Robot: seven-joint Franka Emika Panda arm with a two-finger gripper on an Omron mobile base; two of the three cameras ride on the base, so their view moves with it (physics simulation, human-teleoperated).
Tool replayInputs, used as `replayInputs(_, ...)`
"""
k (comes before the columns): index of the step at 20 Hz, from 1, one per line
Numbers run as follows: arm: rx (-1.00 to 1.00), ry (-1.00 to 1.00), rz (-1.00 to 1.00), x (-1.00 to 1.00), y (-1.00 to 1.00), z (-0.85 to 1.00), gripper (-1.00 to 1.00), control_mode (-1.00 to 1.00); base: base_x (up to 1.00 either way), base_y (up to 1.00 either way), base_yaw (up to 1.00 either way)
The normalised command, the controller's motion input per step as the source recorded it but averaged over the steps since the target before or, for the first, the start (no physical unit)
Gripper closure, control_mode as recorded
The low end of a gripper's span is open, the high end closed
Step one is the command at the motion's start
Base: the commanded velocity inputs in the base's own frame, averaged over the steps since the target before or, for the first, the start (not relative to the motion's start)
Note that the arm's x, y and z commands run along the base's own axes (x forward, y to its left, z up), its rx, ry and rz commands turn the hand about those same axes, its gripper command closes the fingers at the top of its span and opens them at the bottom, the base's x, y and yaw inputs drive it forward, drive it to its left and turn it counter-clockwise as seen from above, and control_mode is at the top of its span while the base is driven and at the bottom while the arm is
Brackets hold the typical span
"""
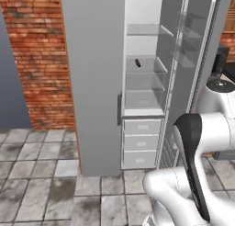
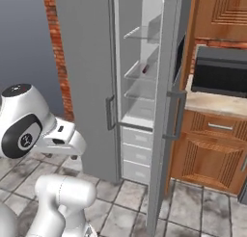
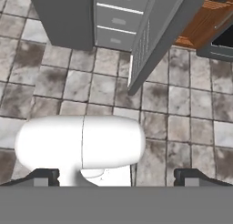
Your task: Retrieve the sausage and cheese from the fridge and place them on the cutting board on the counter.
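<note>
One fridge [image 1: 96, 82] door open, sausage [image 1: 137, 63] shelved

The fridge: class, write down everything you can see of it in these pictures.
The fridge is a tall, plain grey cabinet standing on the tiled floor beside a brick wall. Its door stands open, bearing a long thin handle and clear door racks. Inside it is white, with clear shelves above and three pale drawers below. A small dark sausage lies on one middle shelf. Nothing else touches it.

Arm folded low over its base, elbow raised, hand pointed down, gripper [image 3: 116, 177] empty, jaws spread wide apart
</note>
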Motion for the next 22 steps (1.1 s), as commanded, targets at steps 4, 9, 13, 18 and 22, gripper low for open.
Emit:
replayInputs(4,0.00,0.00,0.00,0.00,0.00,0.00,-1.00,1.00,0.43,0.04,-0.26)
replayInputs(9,0.00,0.00,0.00,0.00,0.00,0.00,-1.00,1.00,0.40,0.18,-0.23)
replayInputs(13,0.00,0.00,0.00,0.00,0.00,0.00,-1.00,1.00,0.39,0.29,-0.21)
replayInputs(18,0.00,0.00,0.00,0.00,0.00,0.00,-1.00,1.00,0.39,0.40,-0.16)
replayInputs(22,0.00,0.00,0.00,0.00,0.00,0.00,-1.00,1.00,0.40,0.47,-0.12)
